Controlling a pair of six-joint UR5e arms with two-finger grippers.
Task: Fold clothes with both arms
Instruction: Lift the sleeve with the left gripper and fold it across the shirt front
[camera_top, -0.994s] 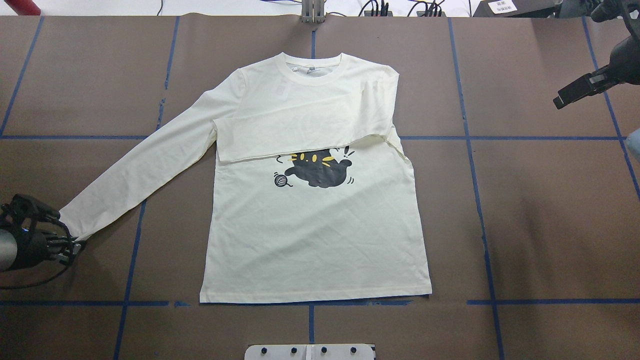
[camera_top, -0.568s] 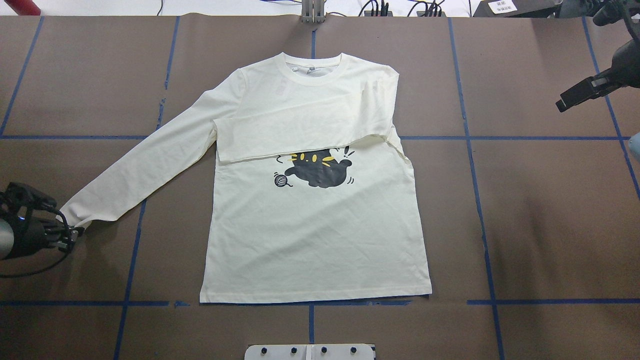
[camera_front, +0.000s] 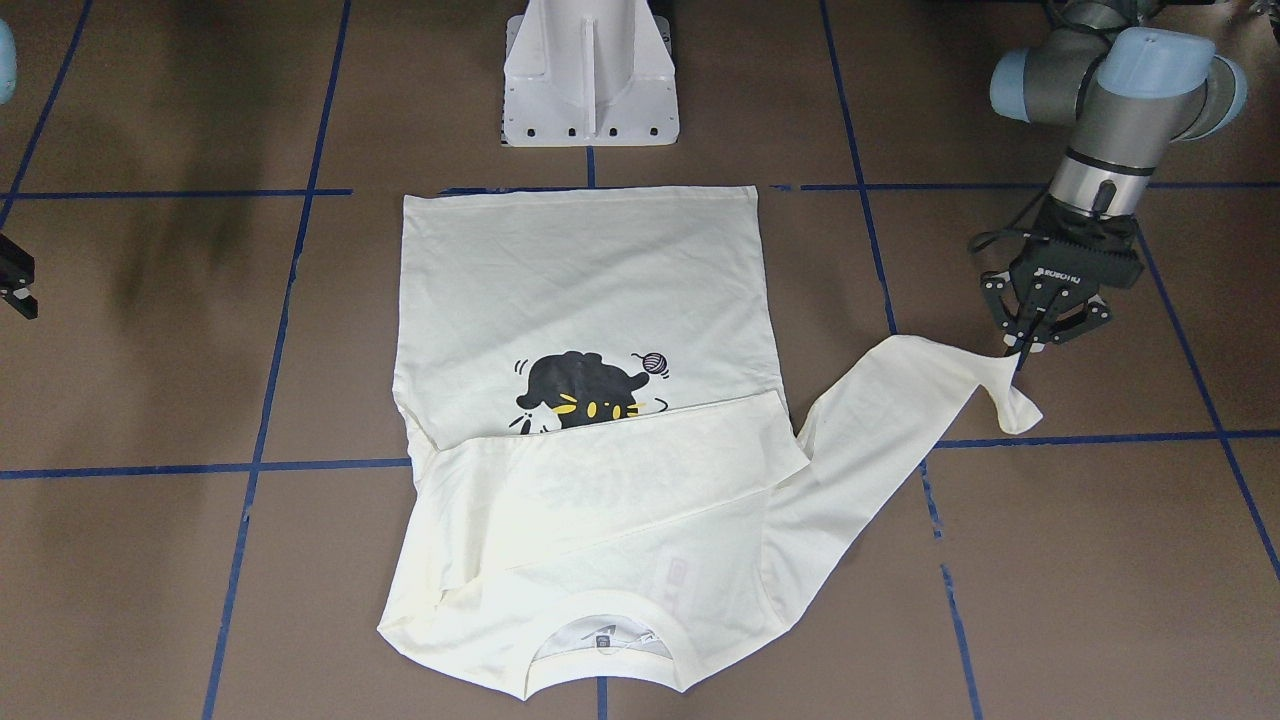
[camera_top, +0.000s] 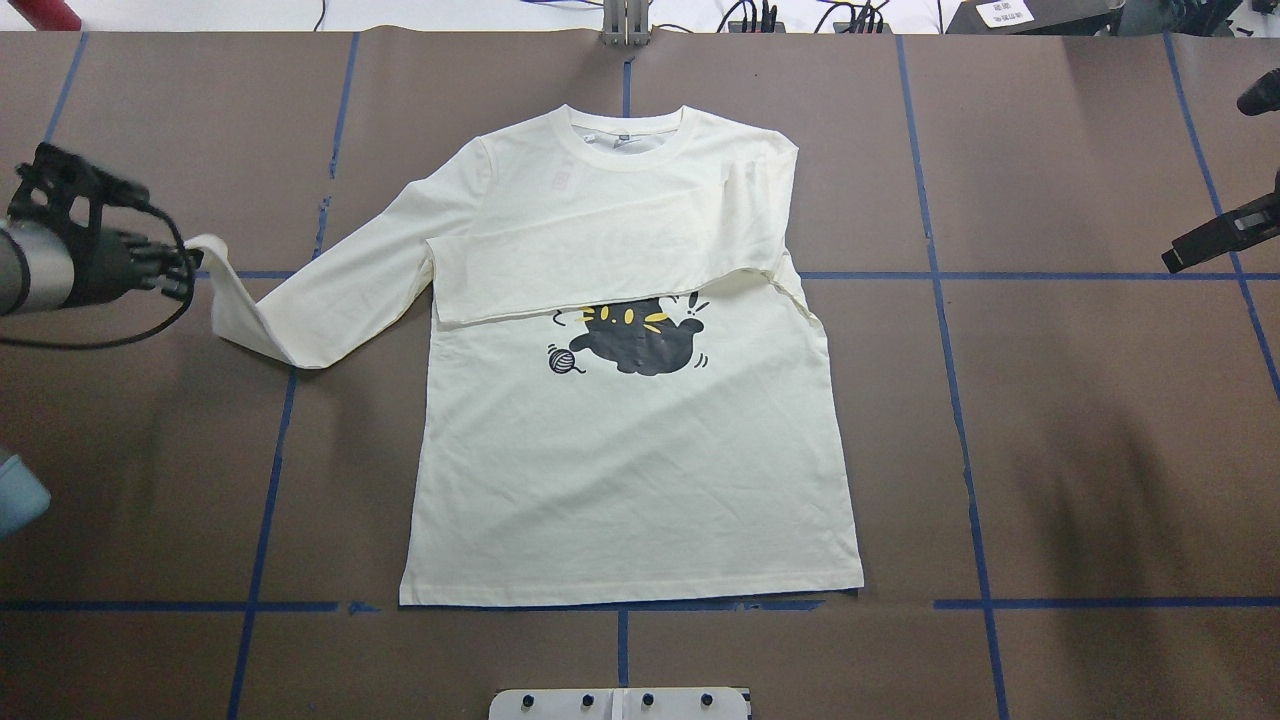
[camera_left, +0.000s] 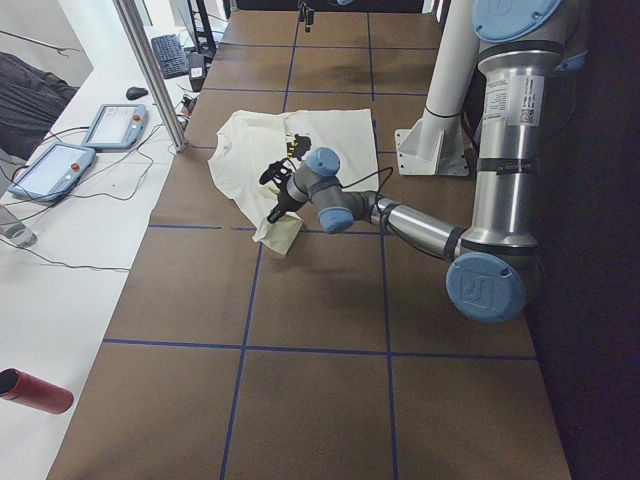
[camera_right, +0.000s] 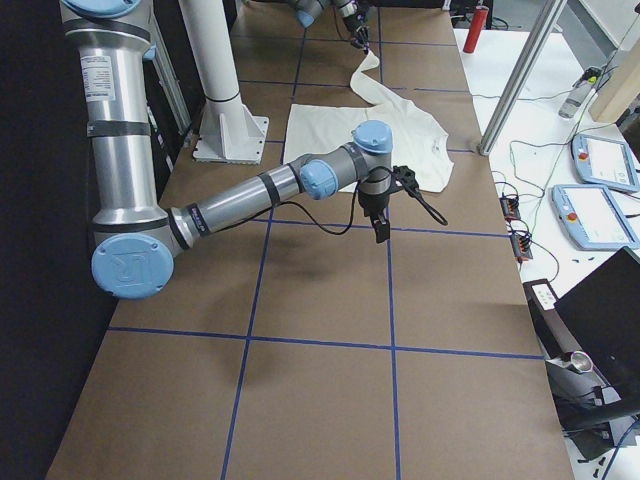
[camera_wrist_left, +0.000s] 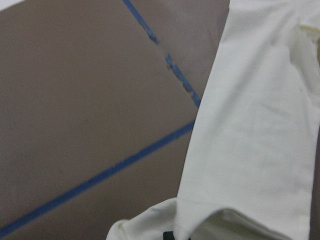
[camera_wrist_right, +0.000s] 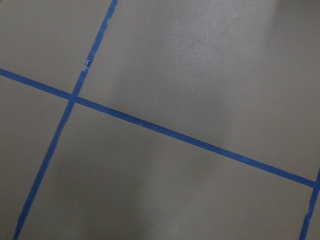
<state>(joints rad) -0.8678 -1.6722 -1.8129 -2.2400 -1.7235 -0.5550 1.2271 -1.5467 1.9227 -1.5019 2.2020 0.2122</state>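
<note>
**Left claw clamped on sleeve cuff; right claw apart from the shirt**

- T-shirt (camera_top: 620, 470) flat mid-table (camera_top: 1080, 450), print side up. Collar toward the far edge, hem toward the robot's edge.
- One sleeve (camera_top: 600, 270) folded across the chest. Its lower edge covers the top of the black cat print (camera_top: 640, 340).
- Other sleeve runs out toward the table's left edge. Its end bends upward into the cuff (camera_top: 215, 270).
- Left gripper (camera_top: 188, 272): jaws pinched on that cuff, which is held up off the surface. Loose fabric droops below the grip.
- Right gripper (camera_top: 1180, 258): near the table's right edge, well apart from the shirt, over bare brown surface and blue tape lines (camera_wrist_right: 165, 131). Jaw state: cannot tell.
</note>
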